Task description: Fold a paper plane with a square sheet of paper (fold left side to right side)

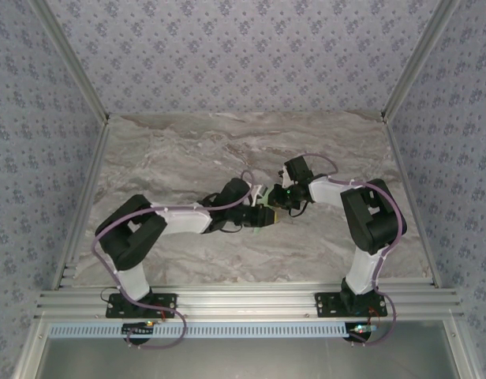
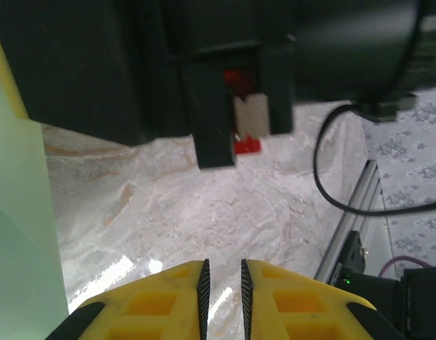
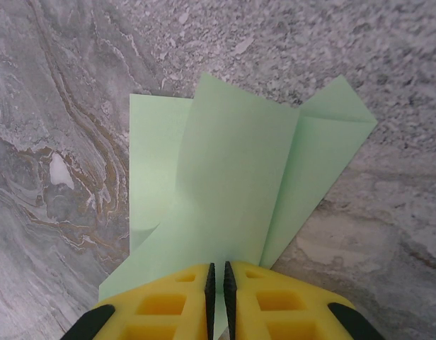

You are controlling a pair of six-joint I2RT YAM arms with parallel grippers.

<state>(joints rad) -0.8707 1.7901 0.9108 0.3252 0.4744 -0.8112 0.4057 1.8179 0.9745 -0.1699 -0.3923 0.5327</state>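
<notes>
The square sheet of paper (image 3: pixel 232 177) is pale green and lies partly folded on the marble. One flap rises toward the camera and a pointed corner (image 3: pixel 359 117) sticks out to the right. My right gripper (image 3: pixel 219 265) is a little open around the paper's near edge, which runs between its black pads. In the left wrist view the paper (image 2: pixel 20 227) stands as a pale green band at the left edge. My left gripper (image 2: pixel 223 263) is a little open beside it, with bare marble between its fingers. From above, both grippers (image 1: pixel 264 215) (image 1: pixel 281 204) meet at mid-table.
The right arm's black wrist (image 2: pixel 204 57) hangs close above the left gripper, with a black cable (image 2: pixel 318 163) looping beside it. An aluminium rail (image 2: pixel 345 234) borders the marble table (image 1: pixel 188 150) on the right. Patterned walls enclose the table.
</notes>
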